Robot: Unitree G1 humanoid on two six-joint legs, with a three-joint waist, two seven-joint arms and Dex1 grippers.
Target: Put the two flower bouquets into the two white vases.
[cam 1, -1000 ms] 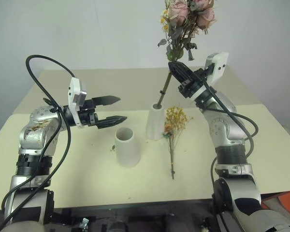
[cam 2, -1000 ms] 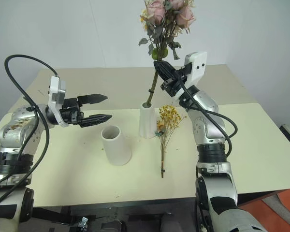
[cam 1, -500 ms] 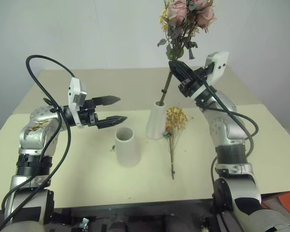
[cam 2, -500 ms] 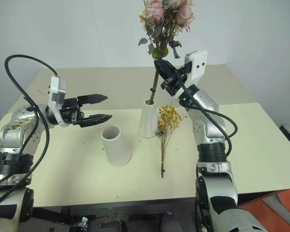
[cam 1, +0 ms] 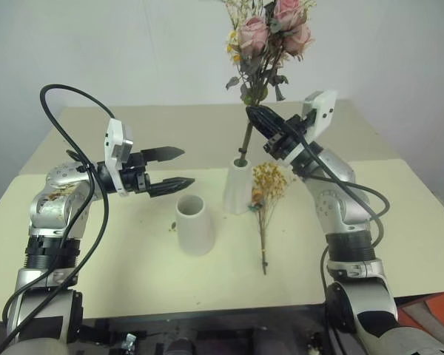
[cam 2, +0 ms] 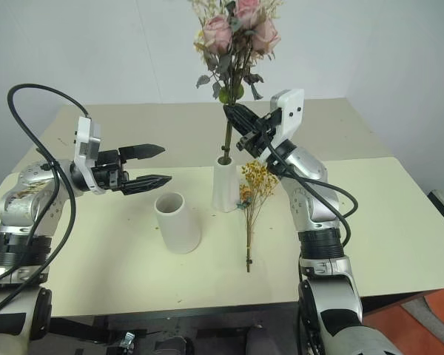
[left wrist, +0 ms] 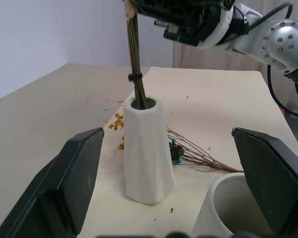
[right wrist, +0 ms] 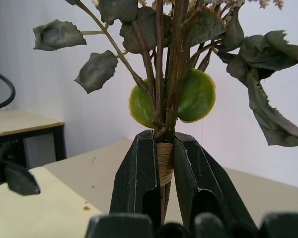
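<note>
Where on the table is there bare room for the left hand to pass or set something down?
Bare table lies near and left of the shorter vase, and beyond the taller vase. It is crowded between the vases and around the yellow bouquet lying beside the taller one, where the right gripper holds the rose bouquet.

Right gripper (cam 2: pixel 234 117) pinches the rose bouquet (cam 2: pixel 229 52), stems in the tall vase (cam 2: pixel 224 186) mid-table; yellow bouquet (cam 2: pixel 251 203) lies beside it; short vase (cam 2: pixel 177 222) nearer the front edge; left gripper (cam 2: pixel 157 164) gapes.
</note>
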